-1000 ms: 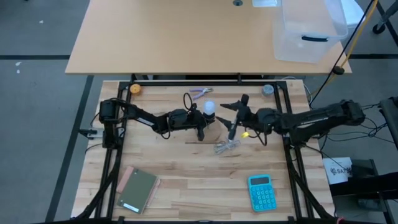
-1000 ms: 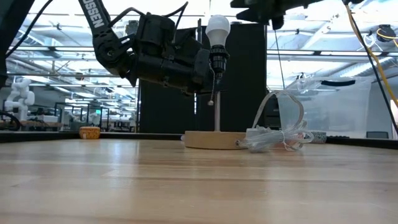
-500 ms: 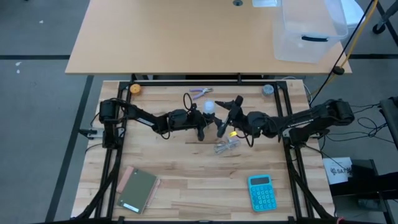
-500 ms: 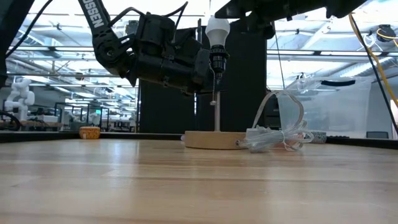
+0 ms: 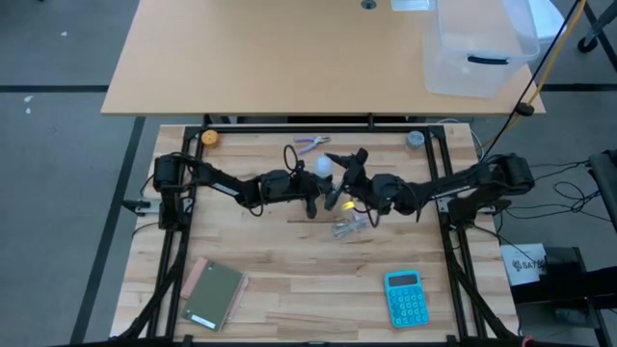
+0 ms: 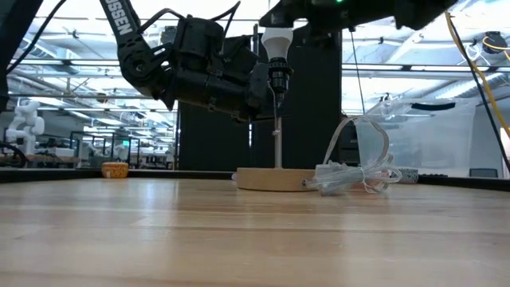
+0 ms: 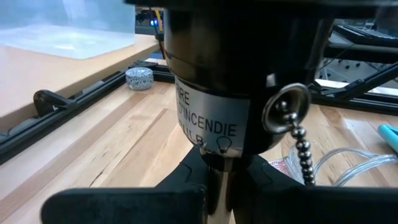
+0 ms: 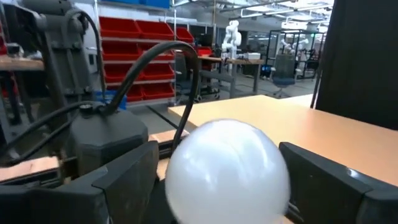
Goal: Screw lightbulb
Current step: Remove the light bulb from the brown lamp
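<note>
Status check, working from the front edge back. Got a round wooden base (image 6: 271, 178) out on the table, with a clear wrapper (image 6: 355, 177) touching its side. Not in the way, by the look of it.

Going straight up from the base: thin lamp stem (image 6: 276, 143), then the black socket (image 7: 211, 93) with its pull chain (image 7: 301, 143) dangling off one side. Left gripper (image 7: 219, 186) clamped tight on the stem just under the socket. Probably there to stop the whole stand from spinning or tipping once twisting starts.

Right above the socket: lightbulb (image 6: 278, 41), standing upright. Long axis vertical, in line with the stem, round end up and screw end down inside the socket. Can't tell how far it's threaded in.

Over the top of that: right gripper (image 8: 217, 186), fingers apart and straddling the round end, one each side. Doesn't look like a firm pinch yet. Good spot for closing and turning about that vertical axis, though.

Way behind the base: a clear bin (image 6: 406, 135) on the far table.
</note>
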Robot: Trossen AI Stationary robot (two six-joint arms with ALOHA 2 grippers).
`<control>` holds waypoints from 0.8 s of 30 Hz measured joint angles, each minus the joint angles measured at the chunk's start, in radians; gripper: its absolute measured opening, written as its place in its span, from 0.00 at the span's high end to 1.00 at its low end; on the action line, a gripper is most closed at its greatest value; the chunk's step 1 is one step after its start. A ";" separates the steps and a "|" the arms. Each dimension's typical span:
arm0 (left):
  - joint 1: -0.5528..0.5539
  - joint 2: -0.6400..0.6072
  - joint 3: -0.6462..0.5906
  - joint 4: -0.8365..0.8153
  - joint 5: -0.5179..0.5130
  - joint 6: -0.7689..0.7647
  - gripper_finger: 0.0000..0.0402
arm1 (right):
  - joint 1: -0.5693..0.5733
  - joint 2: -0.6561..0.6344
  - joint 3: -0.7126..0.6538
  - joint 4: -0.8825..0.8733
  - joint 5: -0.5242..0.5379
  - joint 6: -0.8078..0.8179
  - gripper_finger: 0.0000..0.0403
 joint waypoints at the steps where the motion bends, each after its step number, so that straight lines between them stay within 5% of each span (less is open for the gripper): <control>1: 0.000 0.000 0.000 0.000 -0.001 0.000 0.92 | -0.001 0.014 0.017 -0.010 0.002 -0.012 0.19; 16: 0.000 0.000 0.001 0.000 0.012 0.011 0.92 | -0.006 -0.003 0.062 -0.153 0.004 -0.051 0.32; 24: -0.001 0.000 0.002 -0.004 0.046 0.011 0.92 | -0.029 -0.090 0.062 -0.307 -0.153 -0.069 0.30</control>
